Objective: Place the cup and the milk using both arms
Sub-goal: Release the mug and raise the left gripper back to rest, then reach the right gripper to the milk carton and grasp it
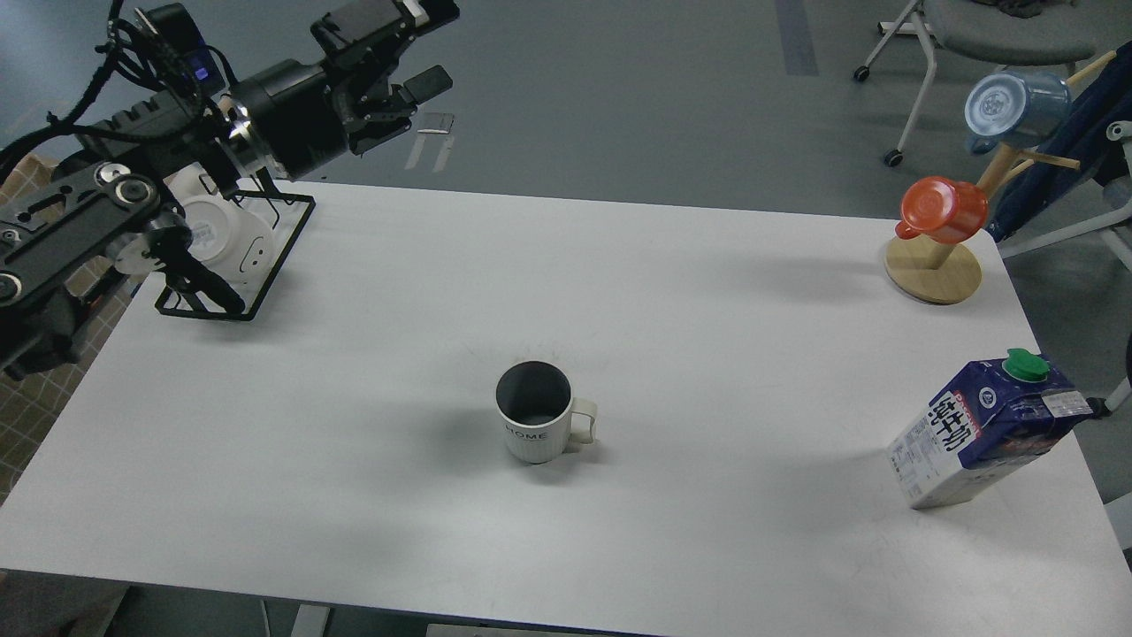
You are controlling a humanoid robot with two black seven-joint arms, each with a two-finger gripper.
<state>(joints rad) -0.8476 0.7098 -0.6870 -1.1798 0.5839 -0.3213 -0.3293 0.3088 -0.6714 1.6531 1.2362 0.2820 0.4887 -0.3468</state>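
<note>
The cream-white ribbed cup [533, 425] with "HOME" lettering stands upright near the middle of the white table [725, 354], handle to the right, nothing touching it. The dark blue and white milk carton [982, 432] with its green cap [1026, 364] stands near the table's right edge. My left gripper [411, 102] is raised high at the far left, above the table's back edge and well away from the cup, its fingers apart and empty. My right gripper is out of view.
A black wire rack [265, 265] with plain white mugs [221, 237] sits at the back left, partly behind my left arm. A wooden stand [934, 270] with an orange cup [943, 209] and a blue cup [1006, 104] stands at the back right. A wheeled chair [929, 62] is beyond it.
</note>
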